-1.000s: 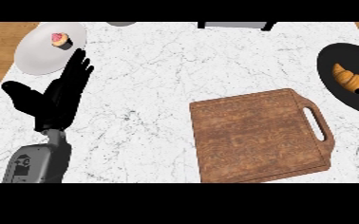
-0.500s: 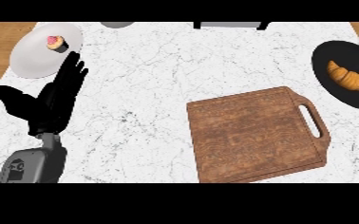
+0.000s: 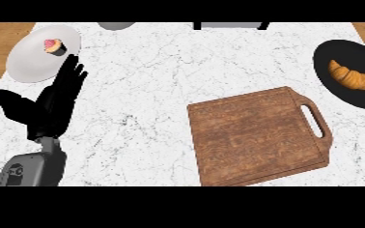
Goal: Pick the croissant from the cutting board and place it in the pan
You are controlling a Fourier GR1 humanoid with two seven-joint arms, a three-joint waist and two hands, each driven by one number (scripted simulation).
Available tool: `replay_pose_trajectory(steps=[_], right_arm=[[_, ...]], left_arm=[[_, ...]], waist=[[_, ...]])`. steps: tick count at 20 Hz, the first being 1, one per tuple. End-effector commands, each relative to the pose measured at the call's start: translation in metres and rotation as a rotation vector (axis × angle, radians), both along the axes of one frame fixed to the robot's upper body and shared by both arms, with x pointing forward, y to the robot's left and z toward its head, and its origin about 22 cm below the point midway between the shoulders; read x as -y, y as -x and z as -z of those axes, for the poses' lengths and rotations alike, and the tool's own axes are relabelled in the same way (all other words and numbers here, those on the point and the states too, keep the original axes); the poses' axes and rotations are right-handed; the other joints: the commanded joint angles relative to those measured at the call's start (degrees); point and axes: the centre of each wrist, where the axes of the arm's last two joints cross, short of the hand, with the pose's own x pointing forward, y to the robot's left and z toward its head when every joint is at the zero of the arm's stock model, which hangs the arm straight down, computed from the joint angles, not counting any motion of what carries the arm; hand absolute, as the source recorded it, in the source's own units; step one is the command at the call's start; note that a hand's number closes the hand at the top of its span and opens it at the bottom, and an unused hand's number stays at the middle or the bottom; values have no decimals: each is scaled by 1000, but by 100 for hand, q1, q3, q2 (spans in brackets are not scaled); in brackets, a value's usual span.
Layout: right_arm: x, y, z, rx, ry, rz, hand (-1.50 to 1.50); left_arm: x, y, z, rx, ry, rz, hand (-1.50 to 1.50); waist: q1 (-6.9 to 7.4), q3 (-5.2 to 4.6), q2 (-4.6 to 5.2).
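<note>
The croissant [image 3: 347, 74], golden-brown and curved, lies inside the black pan [image 3: 330, 77] at the right edge of the bench, its length running from upper left to lower right. The pan is round and dark (partly cut off by the view's right border). The wooden cutting board [image 3: 257, 137] lies flat on the bench below and left of the pan, slightly rotated, its slotted handle facing right, nothing on its surface.
</note>
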Motion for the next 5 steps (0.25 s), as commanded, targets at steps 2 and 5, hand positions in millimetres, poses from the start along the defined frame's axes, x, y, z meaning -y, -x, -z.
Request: replay_pose_trajectory(steps=[2, 5], right_arm=[[3, 18, 15, 77, -37, -121, -150], [5, 19, 10, 57, -22, -96, -150]], left_arm=[[3, -3, 7, -8, 5, 3, 0], [11, 1, 1, 8, 10, 1, 0]], waist=[[-18, -8, -1], [63, 0, -8]])
